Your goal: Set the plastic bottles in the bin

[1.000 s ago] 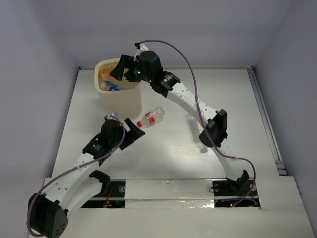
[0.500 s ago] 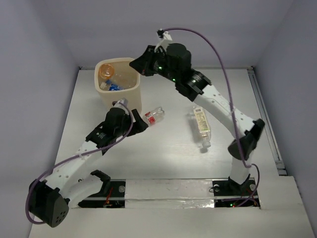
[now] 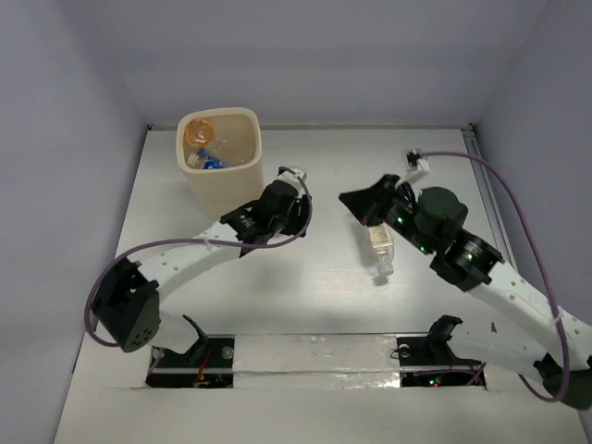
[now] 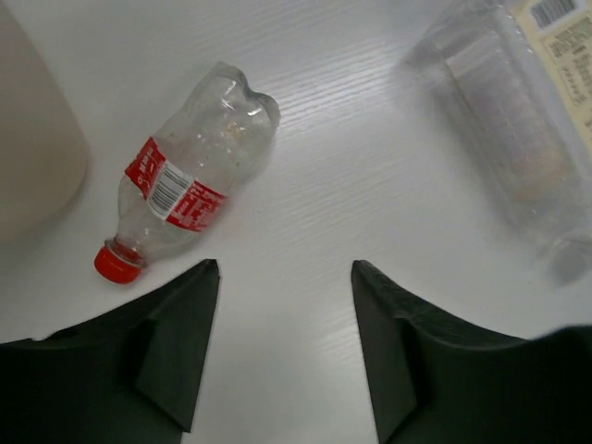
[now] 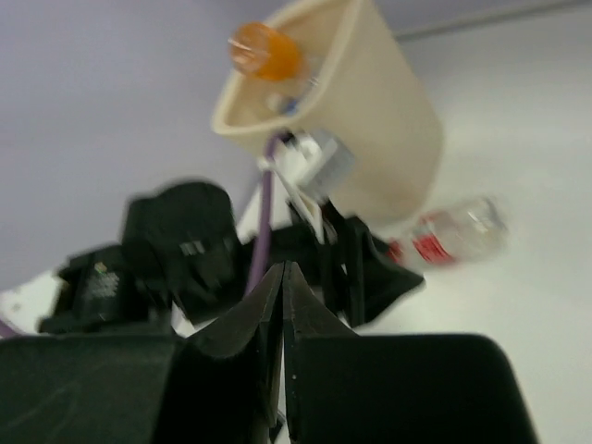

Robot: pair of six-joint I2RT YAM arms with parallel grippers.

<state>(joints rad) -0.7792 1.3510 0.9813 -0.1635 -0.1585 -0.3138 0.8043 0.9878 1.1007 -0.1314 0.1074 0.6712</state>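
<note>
The cream bin (image 3: 227, 180) stands at the back left with an orange bottle (image 3: 199, 132) and a blue-labelled bottle (image 3: 211, 162) inside. My left gripper (image 3: 282, 213) hovers just right of the bin and hides the red-labelled bottle in the top view. In the left wrist view that clear, red-capped bottle (image 4: 185, 190) lies on the table just beyond my left gripper (image 4: 284, 268), which is open and empty. A cream-labelled bottle (image 3: 377, 242) lies at mid-table, below my right gripper (image 3: 350, 198). That right gripper (image 5: 282, 268) is shut on nothing and points toward the bin (image 5: 370, 120).
The bin wall (image 4: 28, 157) fills the left edge of the left wrist view. The cream-labelled bottle (image 4: 518, 120) lies to the upper right there. A metal rail (image 3: 495, 222) runs along the table's right edge. Grey walls close in the back and sides.
My right arm drew back from over the bin to the table's right-centre and its jaws shut. My left gripper moved forward and right, over the red-labelled bottle, narrowing a little.
</note>
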